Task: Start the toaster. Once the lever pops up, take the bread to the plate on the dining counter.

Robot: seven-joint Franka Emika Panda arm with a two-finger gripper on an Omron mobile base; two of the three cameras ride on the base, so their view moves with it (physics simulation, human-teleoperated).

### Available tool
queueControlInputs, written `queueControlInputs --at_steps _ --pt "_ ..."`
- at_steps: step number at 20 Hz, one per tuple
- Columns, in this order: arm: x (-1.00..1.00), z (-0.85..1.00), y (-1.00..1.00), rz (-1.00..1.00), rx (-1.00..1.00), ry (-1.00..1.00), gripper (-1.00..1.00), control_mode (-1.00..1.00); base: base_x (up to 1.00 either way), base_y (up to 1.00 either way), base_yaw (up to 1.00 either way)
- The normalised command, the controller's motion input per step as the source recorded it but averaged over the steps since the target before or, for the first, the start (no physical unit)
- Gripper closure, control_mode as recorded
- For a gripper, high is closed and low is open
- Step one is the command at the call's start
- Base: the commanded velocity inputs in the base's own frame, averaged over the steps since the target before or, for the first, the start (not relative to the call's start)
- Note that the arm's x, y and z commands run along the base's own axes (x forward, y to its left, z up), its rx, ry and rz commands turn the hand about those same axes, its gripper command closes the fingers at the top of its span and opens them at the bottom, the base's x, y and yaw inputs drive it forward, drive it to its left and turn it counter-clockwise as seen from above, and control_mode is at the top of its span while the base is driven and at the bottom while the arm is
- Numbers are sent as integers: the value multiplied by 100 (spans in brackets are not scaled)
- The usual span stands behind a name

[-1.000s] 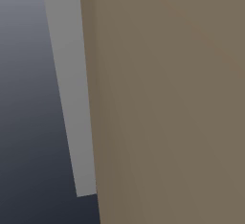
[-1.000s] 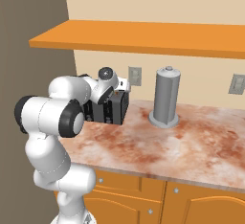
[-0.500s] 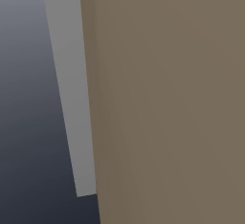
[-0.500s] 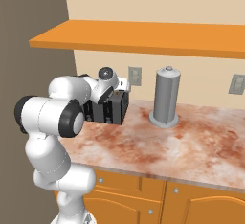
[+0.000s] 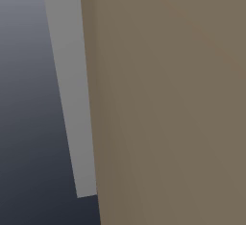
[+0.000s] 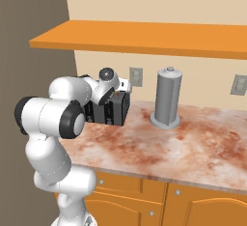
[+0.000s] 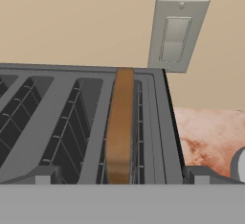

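1 bread (image 7: 119, 127) is seen standing on edge in the rightmost slot of the toaster (image 6: 112, 110) on the marbled counter (image 6: 193, 148), near a wall switch (image 7: 176, 35), while the gripper's state cannot be told.

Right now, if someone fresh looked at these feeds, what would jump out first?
In the hand view, the bread stands on edge in the rightmost slot of the toaster, just below a wall switch plate. From the right base view, the white arm bends over the dark toaster on the marbled counter, with a tall grey canister to its right under an orange shelf.
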Motion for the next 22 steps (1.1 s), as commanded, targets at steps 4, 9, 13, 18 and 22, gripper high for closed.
queueControlInputs --at_steps 4,9,13,18,22 --pt "0 0 0 0 0 0 -100 -100 0 0 0" --pt "0 0 0 0 0 0 -100 -100 0 0 0" --pt "0 0 0 0 0 0 -100 -100 0 0 0" --pt "0 0 0 0 0 0 -100 -100 0 0 0" --pt "0 0 0 0 0 0 -100 -100 0 0 0"
